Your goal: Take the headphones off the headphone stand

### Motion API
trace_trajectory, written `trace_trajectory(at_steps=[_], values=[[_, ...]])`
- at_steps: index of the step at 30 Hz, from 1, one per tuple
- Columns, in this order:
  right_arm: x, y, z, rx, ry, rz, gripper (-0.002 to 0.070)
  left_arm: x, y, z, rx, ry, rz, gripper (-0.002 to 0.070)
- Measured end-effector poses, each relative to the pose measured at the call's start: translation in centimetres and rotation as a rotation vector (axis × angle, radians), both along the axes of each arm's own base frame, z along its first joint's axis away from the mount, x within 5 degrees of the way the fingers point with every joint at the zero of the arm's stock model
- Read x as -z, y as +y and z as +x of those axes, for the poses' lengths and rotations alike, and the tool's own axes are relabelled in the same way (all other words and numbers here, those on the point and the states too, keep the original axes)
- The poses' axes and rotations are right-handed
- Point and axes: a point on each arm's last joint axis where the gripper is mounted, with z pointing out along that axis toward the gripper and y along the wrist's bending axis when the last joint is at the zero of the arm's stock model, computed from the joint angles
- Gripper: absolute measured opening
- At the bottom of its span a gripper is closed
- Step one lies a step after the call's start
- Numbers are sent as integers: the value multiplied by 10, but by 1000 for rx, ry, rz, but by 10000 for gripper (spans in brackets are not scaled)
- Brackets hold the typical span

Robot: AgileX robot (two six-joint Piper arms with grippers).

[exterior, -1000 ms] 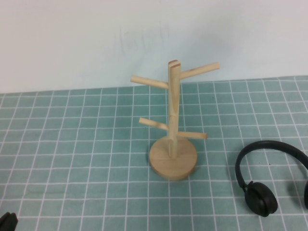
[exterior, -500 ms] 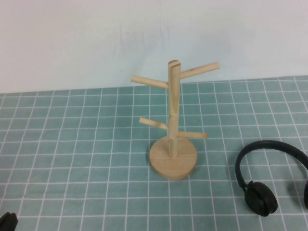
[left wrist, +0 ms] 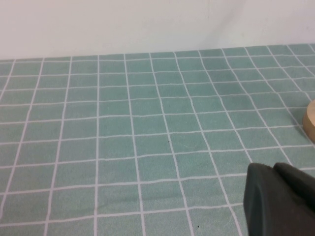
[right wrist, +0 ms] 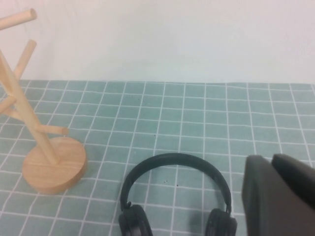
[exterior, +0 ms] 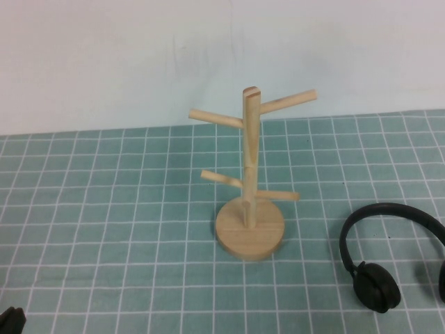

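Teal cloth [exterior: 104,209] with a white grid covers the table under a plain white wall. At centre, the pale wooden headphone stand [exterior: 249,167] stands upright: round disc base, slim post, 4 bare angled pegs. Matte black headphones [exterior: 379,261] lie flat to its right, well apart. Left gripper [exterior: 11,321] sits at the near-left corner and right gripper [right wrist: 278,196] near the headphones; I cannot tell either's finger state.

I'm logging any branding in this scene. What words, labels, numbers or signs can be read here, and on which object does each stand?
None: no readable text shows in any view.
The headphones, lying flat on the table right of the headphone stand: no visible logo.
The stand: bare wood.
The left gripper, low at the near left: plain black.
The right gripper, near the headphones: plain black.
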Motion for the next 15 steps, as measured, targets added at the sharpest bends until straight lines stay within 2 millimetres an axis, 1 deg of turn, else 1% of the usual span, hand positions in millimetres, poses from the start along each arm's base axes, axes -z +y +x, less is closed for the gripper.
trace_trajectory(at_steps=[3, 5, 8, 10, 15], values=[[-1, 1, 1, 17, -29, 13, -6, 0, 0, 0, 0, 0, 0, -6], [0, 3, 6, 48, -80, 44, -6, 0, 0, 0, 0, 0, 0, -6], [10, 3, 12, 120, -168, 66, -7, 0, 0, 0, 0, 0, 0, -6], [24, 1, 12, 165, -197, 57, -6, 0, 0, 0, 0, 0, 0, -6], [66, 0, 13, 212, -243, 42, -7, 0, 0, 0, 0, 0, 0, -6]])
